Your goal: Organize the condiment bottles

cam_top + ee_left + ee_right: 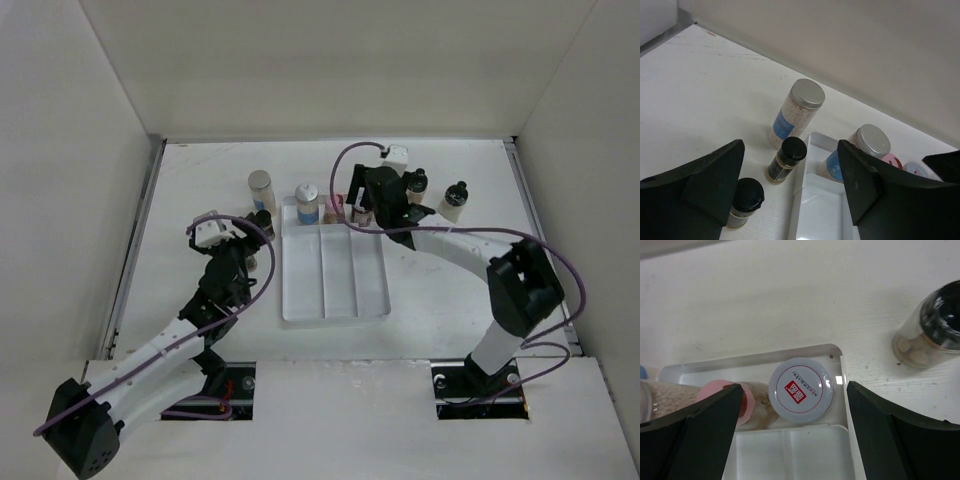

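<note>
A white-capped jar with a red mark [800, 390] stands in the far right corner of the white tray [790, 352], with a pink-capped bottle [722, 395] beside it. My right gripper [795, 425] is open above them, holding nothing. A silver-capped jar with a blue label [860, 150] stands at the tray's far left. Outside the tray on the left are another silver-capped jar [799, 111] and two black-capped bottles [786, 159] [744, 201]. My left gripper [790, 195] is open and empty above these. Two more black-capped bottles [417, 183] [455, 200] stand right of the tray.
The tray [335, 270] lies mid-table, its long compartments holding nothing. White walls close the table at the back and sides. The right arm's cable loops over the tray's far end. One black-capped bottle [932, 332] stands close to the tray's right rim.
</note>
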